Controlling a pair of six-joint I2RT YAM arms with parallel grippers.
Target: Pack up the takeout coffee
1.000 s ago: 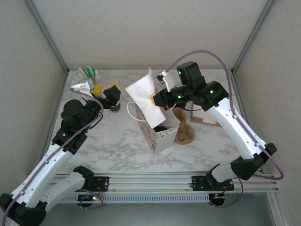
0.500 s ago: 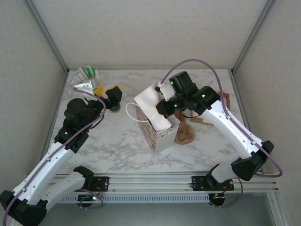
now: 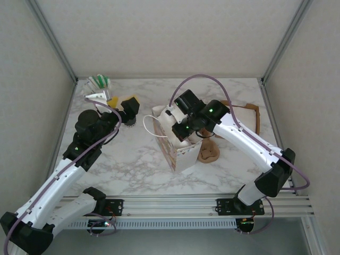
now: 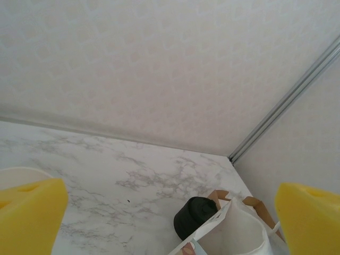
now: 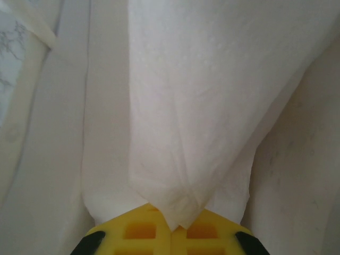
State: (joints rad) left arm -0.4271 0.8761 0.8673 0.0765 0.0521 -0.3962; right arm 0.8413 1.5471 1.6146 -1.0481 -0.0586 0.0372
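A white paper bag [image 3: 183,156] stands open in the middle of the table. My right gripper [image 3: 178,132] reaches down into its mouth, shut on a corner of a white napkin [image 3: 163,117]. In the right wrist view the yellow pads [image 5: 143,231] pinch the napkin's tip [image 5: 180,215], and the sheet [image 5: 186,106] hangs ahead against the bag's white inner walls. The takeout coffee is hidden. My left gripper [image 3: 130,103] hovers open at the back left, apart from the bag. Its yellow fingers [image 4: 26,212] stand wide with nothing between them.
A brown cardboard carrier [image 3: 244,114] lies at the back right and a crumpled brown piece [image 3: 208,151] sits right of the bag. Packets and stirrers [image 3: 100,82] stand in the back left corner. A black round shape [image 4: 194,215] shows behind the bag's rim [image 4: 212,234].
My right gripper has come down, carrying the napkin from above the bag into its mouth. The left arm has barely shifted.
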